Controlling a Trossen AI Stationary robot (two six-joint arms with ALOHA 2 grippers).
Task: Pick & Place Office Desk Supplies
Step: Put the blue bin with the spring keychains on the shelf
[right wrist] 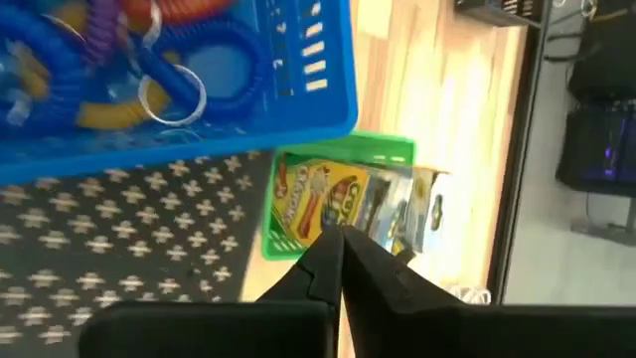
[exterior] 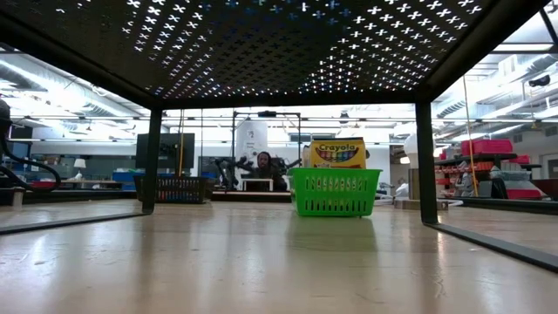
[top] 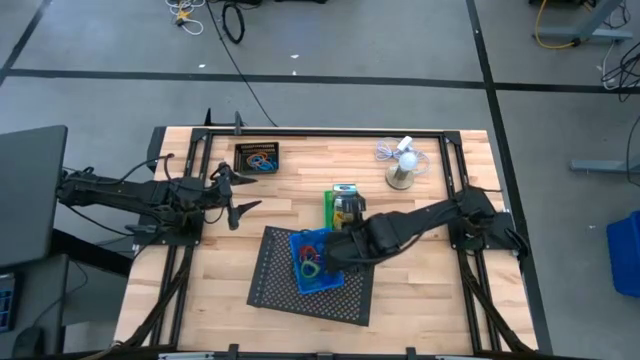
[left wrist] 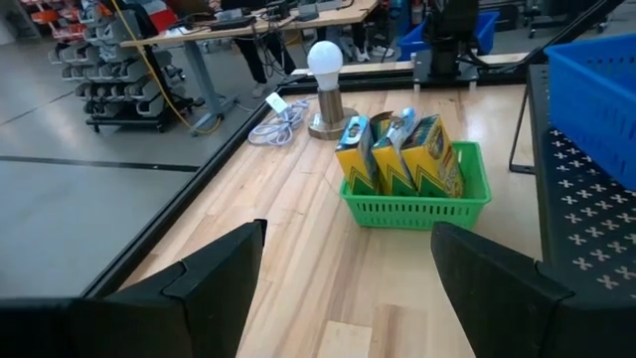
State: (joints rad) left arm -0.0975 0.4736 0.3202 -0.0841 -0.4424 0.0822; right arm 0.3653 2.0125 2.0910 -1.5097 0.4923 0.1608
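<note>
From above, we saw the right gripper reaching over the blue bin on the mesh tray, with the green bin just beyond it, up the bench. The right arm was plainly the nearer; the left gripper waited well apart, near the black bin. At bench height, we saw the crayon box upright in the green bin. Past the left wrist, its fingers stood spread, holding nothing, facing the green bin. Past the right wrist, the fingers were clenched together with nothing between them, facing the crayon boxes in the green bin
</note>
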